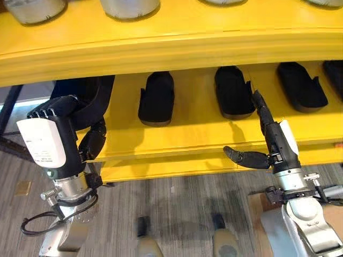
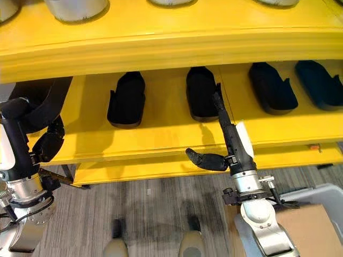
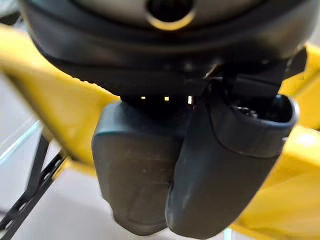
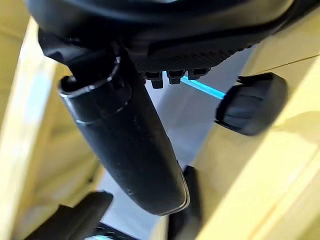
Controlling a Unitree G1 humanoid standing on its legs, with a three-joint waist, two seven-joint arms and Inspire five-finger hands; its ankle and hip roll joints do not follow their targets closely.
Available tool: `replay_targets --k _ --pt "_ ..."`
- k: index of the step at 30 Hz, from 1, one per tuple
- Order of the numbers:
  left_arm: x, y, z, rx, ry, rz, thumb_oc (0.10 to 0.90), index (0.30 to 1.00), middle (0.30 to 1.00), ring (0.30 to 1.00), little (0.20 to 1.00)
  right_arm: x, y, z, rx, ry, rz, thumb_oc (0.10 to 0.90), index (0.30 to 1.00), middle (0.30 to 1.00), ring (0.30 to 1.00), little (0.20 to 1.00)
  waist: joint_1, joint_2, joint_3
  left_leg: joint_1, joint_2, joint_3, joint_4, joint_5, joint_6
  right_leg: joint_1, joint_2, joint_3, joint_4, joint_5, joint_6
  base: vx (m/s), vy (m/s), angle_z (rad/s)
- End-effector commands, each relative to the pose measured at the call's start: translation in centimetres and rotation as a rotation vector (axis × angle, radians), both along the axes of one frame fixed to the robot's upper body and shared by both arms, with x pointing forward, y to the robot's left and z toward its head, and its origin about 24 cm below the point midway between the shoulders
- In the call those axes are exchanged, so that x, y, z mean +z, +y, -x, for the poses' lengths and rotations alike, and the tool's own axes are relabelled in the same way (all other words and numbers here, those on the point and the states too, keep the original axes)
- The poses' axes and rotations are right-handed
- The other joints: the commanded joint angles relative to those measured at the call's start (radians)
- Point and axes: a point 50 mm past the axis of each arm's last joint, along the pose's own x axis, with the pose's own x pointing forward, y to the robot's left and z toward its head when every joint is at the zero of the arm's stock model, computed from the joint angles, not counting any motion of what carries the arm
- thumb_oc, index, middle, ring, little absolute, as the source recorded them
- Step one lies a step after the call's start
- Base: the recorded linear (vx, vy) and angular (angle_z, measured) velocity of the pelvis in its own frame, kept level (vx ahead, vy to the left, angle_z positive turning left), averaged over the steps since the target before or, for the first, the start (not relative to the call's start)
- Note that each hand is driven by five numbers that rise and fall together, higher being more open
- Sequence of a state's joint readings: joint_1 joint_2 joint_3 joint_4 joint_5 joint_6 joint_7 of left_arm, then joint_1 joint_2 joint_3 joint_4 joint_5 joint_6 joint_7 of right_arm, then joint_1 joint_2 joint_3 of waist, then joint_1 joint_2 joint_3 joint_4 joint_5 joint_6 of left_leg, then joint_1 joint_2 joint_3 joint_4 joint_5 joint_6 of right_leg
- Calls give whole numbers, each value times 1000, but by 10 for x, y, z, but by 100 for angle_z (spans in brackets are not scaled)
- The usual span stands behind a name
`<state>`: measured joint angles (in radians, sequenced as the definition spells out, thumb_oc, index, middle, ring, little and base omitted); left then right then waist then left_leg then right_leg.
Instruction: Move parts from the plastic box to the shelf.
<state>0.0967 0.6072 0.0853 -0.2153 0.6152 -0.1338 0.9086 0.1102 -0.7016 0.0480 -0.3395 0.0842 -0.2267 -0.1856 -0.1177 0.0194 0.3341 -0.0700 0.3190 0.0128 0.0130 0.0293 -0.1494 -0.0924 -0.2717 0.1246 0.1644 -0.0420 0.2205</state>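
Observation:
A long yellow shelf (image 1: 187, 134) carries several black moulded parts lying in a row, among them one (image 1: 156, 99) left of centre and one (image 1: 233, 91) at the middle. At the shelf's left end my left hand (image 1: 53, 110) has its fingers curled round another black part (image 1: 86, 99), held at the level of the shelf board. My right hand (image 1: 278, 142) is open. Its straight fingers (image 1: 262, 112) reach over the shelf beside the middle part's right edge, and its thumb (image 1: 241, 156) sticks out to the left below the board's front edge.
An upper yellow shelf (image 1: 161, 48) overhangs the lower one and bears pale grey containers (image 1: 128, 8). At the lower right stand a grey plastic box (image 2: 321, 193) and a brown cardboard box (image 2: 305, 225). Grey striped floor lies under the shelf.

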Motion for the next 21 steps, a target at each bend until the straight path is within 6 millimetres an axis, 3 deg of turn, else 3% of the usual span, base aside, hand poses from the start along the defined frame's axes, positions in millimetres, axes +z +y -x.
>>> replay_targets --k 1,2,6,9,15,21 --pt "48 4 14 -5 -275 -1 400 300 300 300 300 35 23 9 166 -210 -51 900 1000 1000 1000 1000 -7 1 -122 18 -11 56 -12 45 -30 22 54 -104 85 -115 -71 103 255 -51" --pt "50 0 10 -29 -264 -14 400 300 300 300 300 35 23 13 161 -238 -45 900 1000 1000 1000 1000 -6 -2 -128 18 -34 68 10 20 -24 25 32 -107 69 -94 -47 76 183 -32" --pt "59 -11 -3 -89 -251 -42 400 300 300 300 300 44 35 17 230 -312 -37 900 1000 1000 1000 1000 12 -16 -139 5 -85 82 32 -19 -3 29 -11 -145 -1 -29 -7 8 96 3" --pt "62 -17 -13 -110 -241 -55 400 300 300 300 300 52 48 16 259 -374 -10 900 1000 1000 1000 1000 28 -28 -141 -11 -103 91 35 -31 9 39 -29 -166 -59 8 5 -18 10 1" --pt "57 -18 -25 -116 -162 -61 400 300 300 300 300 57 51 14 271 -391 -65 900 1000 1000 1000 1000 55 -51 -161 -10 -87 101 7 -19 8 77 -47 -205 -138 51 22 11 -54 -5" --pt "47 -16 -27 -107 -99 -59 400 300 300 300 300 57 45 12 254 -371 -76 900 1000 1000 1000 1000 60 -59 -167 -10 -60 119 24 -9 -7 96 -36 -236 -131 31 19 33 -71 -17"
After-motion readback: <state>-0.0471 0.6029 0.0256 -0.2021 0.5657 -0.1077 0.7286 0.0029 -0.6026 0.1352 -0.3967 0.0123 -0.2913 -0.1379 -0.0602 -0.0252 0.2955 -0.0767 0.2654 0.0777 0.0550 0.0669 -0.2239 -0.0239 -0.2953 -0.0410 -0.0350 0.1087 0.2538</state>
